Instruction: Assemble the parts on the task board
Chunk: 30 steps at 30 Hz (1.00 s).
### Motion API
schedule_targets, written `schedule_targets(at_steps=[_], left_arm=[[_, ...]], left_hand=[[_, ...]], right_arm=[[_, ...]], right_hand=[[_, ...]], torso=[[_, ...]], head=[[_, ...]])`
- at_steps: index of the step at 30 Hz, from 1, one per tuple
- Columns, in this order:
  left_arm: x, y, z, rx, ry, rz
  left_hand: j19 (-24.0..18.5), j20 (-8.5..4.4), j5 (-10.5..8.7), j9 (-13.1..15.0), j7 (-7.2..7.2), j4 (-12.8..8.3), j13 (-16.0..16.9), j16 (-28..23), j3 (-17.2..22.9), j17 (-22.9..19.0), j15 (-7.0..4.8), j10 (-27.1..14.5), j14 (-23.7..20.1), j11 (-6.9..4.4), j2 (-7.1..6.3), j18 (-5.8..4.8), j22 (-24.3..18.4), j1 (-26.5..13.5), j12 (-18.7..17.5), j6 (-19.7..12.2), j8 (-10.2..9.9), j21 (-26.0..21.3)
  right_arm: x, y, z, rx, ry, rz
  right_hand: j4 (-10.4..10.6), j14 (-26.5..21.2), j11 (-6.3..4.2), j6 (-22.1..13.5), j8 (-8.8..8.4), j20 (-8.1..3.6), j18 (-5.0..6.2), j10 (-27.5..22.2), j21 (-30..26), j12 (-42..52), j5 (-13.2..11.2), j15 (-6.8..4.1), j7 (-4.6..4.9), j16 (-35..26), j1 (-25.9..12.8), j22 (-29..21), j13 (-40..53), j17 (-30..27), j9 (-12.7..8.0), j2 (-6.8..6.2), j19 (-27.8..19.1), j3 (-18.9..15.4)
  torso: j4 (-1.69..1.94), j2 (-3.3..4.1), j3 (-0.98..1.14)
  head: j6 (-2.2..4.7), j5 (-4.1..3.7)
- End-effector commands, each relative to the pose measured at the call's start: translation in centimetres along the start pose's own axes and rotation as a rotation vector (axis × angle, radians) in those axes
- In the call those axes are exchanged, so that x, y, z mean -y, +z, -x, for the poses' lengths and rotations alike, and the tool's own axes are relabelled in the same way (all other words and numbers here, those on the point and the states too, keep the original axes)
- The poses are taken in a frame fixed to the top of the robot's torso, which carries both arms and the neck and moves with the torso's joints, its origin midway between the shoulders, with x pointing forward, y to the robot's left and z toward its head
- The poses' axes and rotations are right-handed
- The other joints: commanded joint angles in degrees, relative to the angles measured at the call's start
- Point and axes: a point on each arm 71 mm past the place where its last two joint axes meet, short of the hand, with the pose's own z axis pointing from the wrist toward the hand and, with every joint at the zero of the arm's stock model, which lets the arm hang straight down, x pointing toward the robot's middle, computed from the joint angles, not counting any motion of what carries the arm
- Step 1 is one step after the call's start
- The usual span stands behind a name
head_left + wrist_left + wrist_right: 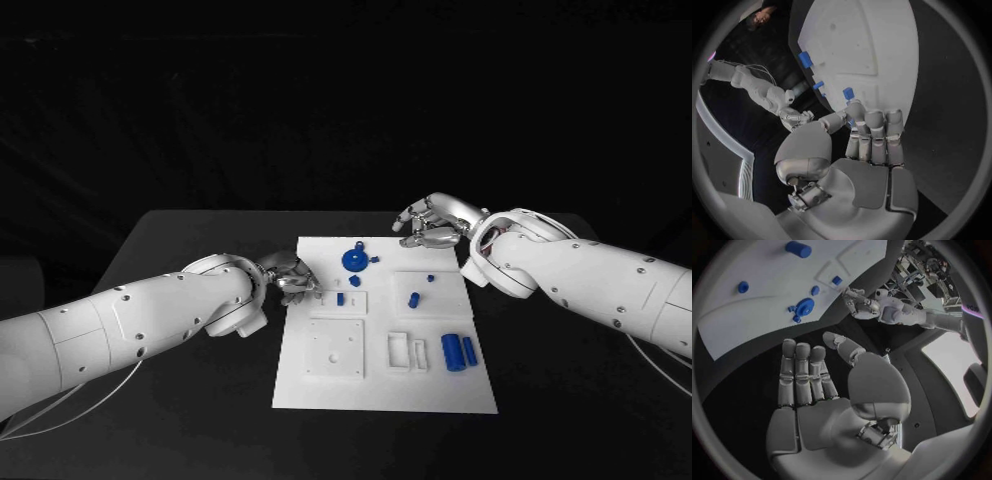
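A black table [188, 340] carries a white task board [378, 392] lying flat in its middle, long side running away from the robot. The left robot hand [289, 278] sits at the board's left edge, about level with the upper row of parts; its wrist view shows the fingers [873, 135] held side by side and bent over slightly, with nothing between them and the thumb, near a small blue part at the board's rim. The right robot hand [433, 225] hovers at the board's far edge, right of the middle; its wrist view shows the fingers [803, 375] straight and close together, thumb out to the side, holding nothing. On the board, one blue part is a round gear-like wheel [353, 259] near the far end. Two blue cylinders [459, 350] lie side by side near the right edge, closer to the robot. A small blue peg [414, 298] lies in the middle right, and a small blue block [340, 297] in the middle left.
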Motion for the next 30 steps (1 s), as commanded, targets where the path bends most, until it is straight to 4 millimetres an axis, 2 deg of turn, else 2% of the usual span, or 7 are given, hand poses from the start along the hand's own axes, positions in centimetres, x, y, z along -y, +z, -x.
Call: schedule_targets(at_steps=[1, 5, 12, 14, 26, 27, 30], left_arm=[[0.3, -0.1, 0.4, 0.054, -0.028, -0.045], [0.5, -0.3, 0.5, 0.07, -0.039, -0.066], [1.0, -0.7, 1.0, 0.104, -0.075, -0.1], [1.2, -0.8, 1.3, 0.115, -0.091, -0.107], [1.7, -1.1, 1.5, 0.132, -0.141, -0.149], [1.9, -1.1, 1.4, 0.128, -0.142, -0.155], [2.0, -1.2, 1.3, 0.125, -0.149, -0.163]], left_hand=[[-1.09, -6.16, 0.08, 0.35, 0.29, -0.75, -0.57, -1.26, -0.21, -0.62, -0.12, -1.47, -1.66, 0.16, -1.93, -0.37, 0.17, 0.78, -1.17, -0.52, -0.11, -0.89], [-2.41, -5.49, 0.32, 0.88, 0.54, -2.09, -1.42, -3.0, -2.47, -1.48, 0.47, -3.06, -3.03, 0.67, -2.01, -0.95, -0.45, 1.88, -2.85, -0.89, 0.05, -2.39], [-4.4, -4.63, 0.15, 1.25, 1.11, -3.43, -2.99, -5.7, -4.96, -2.73, 1.53, -5.25, -5.06, 1.16, -3.61, -1.69, -1.32, 4.09, -5.83, -1.16, 0.04, -4.72], [-4.78, -4.41, 0.14, 1.28, 1.23, -3.77, -3.4, -6.26, -5.27, -2.97, 1.83, -5.69, -5.45, 1.3, -4.02, -1.81, -1.45, 4.84, -6.58, -1.11, 0.02, -5.17], [-6.25, -3.12, 0.16, 1.11, 2.1, -6.04, -6.33, -8.54, -5.87, -3.83, 3.27, -9.18, -7.06, 2.53, -5.73, -1.94, -1.73, 9.02, -11.48, -0.96, -0.31, -6.88], [-6.24, -3.04, 0.17, 1.05, 2.31, -6.35, -7.1, -8.58, -5.78, -3.8, 3.33, -10.23, -7.0, 2.92, -5.79, -1.86, -1.68, 9.79, -12.81, -1.0, -0.4, -6.95], [-6.28, -2.92, 0.2, 0.95, 2.53, -6.58, -7.87, -8.64, -5.53, -3.76, 3.44, -10.68, -7.0, 3.25, -5.72, -1.8, -1.61, 10.98, -13.95, -1.15, -0.56, -7.05]], right_arm=[[-0.3, 0.4, -0.4, -0.015, -0.124, -0.01], [-1.1, 0.8, -1.1, -0.027, -0.213, -0.006], [-2.5, 1.7, -2.5, -0.046, -0.316, -0.037], [-2.7, 1.9, -2.9, -0.052, -0.335, -0.046], [-4.7, 3.2, -5.4, -0.092, -0.45, 0.013], [-4.8, 3.3, -5.9, -0.117, -0.468, 0.043], [-5.1, 3.6, -6.5, -0.134, -0.487, 0.069]], right_hand=[[0.0, 0.86, -0.09, 0.44, 0.37, -0.32, 0.92, 0.9, 0.76, 0.86, -0.58, -0.59, -0.02, 0.8, 0.65, 0.21, 0.36, 0.34, 0.0, -0.06, 1.08, 0.17], [-0.02, 2.37, -0.35, 0.78, 0.6, -1.25, 0.92, 2.12, 2.2, 2.41, -2.68, -1.28, -0.28, 2.32, 0.88, 0.75, 1.1, 1.04, 0.02, -0.39, 2.82, -0.44], [0.01, 4.19, -0.86, 1.69, 1.08, -2.89, 0.92, 3.06, 5.0, 5.53, -11.08, -2.06, -0.76, 5.71, 0.97, 2.02, 3.03, 2.69, 0.09, -1.29, 5.23, -1.83], [0.07, 4.66, -1.06, 2.18, 1.32, -3.23, 0.92, 3.37, 5.65, 6.2, -13.36, -2.28, -0.98, 6.45, 0.61, 2.25, 3.46, 2.97, 0.16, -1.5, 5.87, -2.14], [0.15, 5.75, -1.84, 4.7, 2.52, -4.47, 0.92, 4.09, 7.62, 7.89, -15.57, -3.01, -1.81, 8.79, 1.13, 2.81, 4.82, 3.61, 0.56, -2.11, 7.4, -0.1], [0.38, 5.66, -2.02, 4.86, 2.59, -4.68, 0.92, 4.05, 7.71, 7.89, -17.19, -3.23, -1.99, 8.95, 2.74, 2.79, 4.94, 3.59, 0.68, -2.11, 7.34, 1.77], [0.34, 5.2, -1.9, 5.17, 2.6, -4.45, 0.92, 4.12, 7.83, 8.08, -15.2, -3.07, -1.87, 9.35, 4.61, 2.83, 5.23, 3.72, 0.74, -2.53, 6.98, 6.34]], torso=[[-0.06, -0.03, -0.06], [-0.02, -0.04, -0.16], [0.16, -0.02, -0.1], [0.22, -0.03, -0.2], [-0.04, 0.01, -0.23], [0.05, 0.01, -0.26], [0.19, 0.01, -0.28]], head=[[0.2, -0.01], [0.45, -0.09], [0.81, -0.13], [0.96, -0.1], [1.73, 0.3], [1.77, 0.26], [1.87, 0.15]])
